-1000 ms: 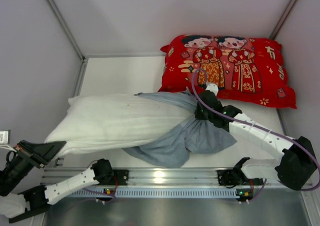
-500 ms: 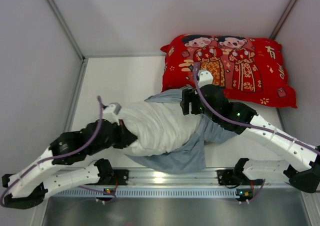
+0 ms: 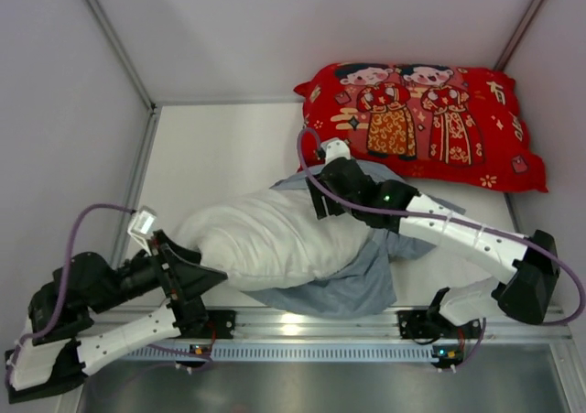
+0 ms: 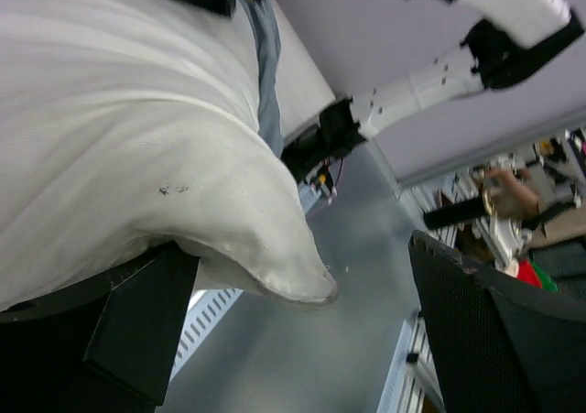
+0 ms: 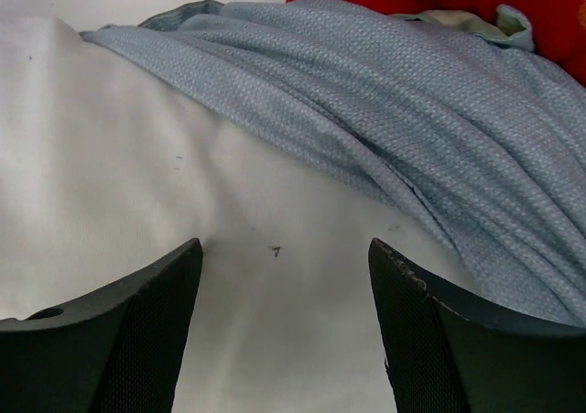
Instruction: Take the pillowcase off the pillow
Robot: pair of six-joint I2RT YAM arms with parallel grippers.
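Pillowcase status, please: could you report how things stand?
Left claw open at pillow corner. Right claw open over pillow. Pillowcase partly off, bunched at right end. Red pillow just behind.

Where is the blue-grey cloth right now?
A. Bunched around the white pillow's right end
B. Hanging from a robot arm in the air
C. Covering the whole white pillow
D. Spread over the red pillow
A: seen from above, the pillowcase is gathered under and around the right end of the pillow, whose left part lies bare, and the red pillow is uncovered.
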